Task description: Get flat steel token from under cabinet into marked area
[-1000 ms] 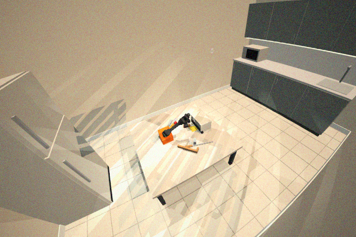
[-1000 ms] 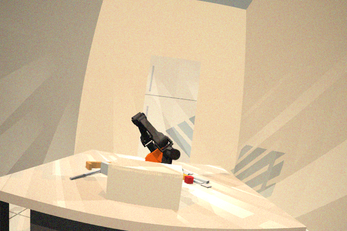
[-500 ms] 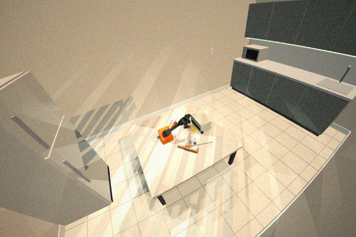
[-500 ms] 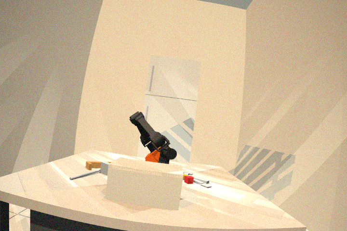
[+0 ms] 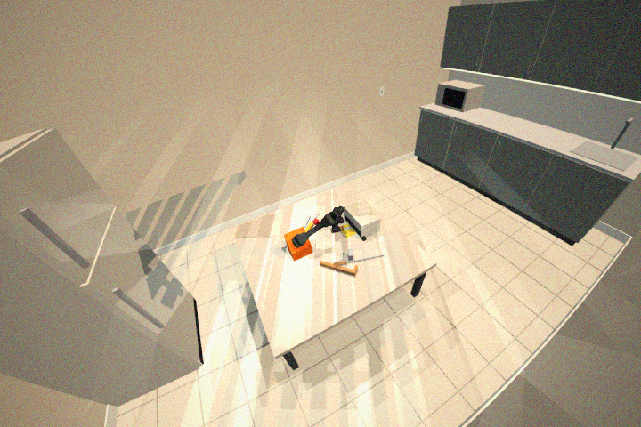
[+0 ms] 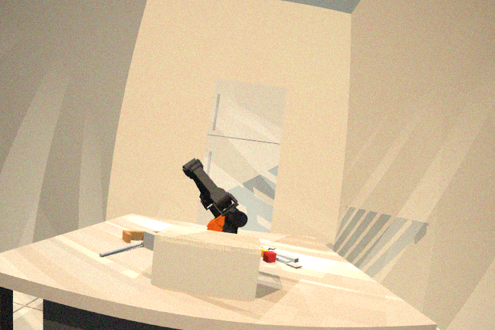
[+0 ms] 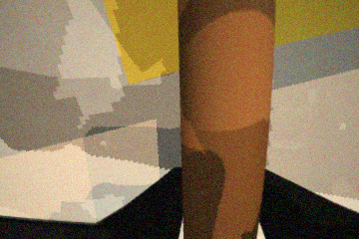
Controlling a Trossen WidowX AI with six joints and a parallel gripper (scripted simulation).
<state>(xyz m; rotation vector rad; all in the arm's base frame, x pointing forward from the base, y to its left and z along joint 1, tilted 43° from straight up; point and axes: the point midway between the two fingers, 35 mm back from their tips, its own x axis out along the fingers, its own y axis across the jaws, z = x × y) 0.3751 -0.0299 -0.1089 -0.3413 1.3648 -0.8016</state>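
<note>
The pale cabinet (image 5: 369, 226) (image 6: 205, 266) stands on the table, its dark front towards the arm in the top view. A yellow patch (image 5: 349, 232) (image 7: 143, 47), apparently the marked area, lies in front of it. My gripper (image 5: 337, 229) (image 7: 217, 176) is shut on an orange-brown handle (image 7: 227, 75), low beside the yellow patch; in the exterior view the cabinet hides it. The handle runs up the middle of the wrist view across the yellow; its far end is out of that view. I cannot make out the steel token in any view.
A wooden piece (image 5: 337, 268) (image 6: 133, 235) and a thin grey rod (image 5: 369, 260) (image 6: 119, 249) lie to one side, by a grey block (image 6: 148, 240). A red block (image 5: 315, 221) (image 6: 269, 256) and grey strips (image 6: 289, 257) lie on the other side. The arm's base is by an orange box (image 5: 301, 250).
</note>
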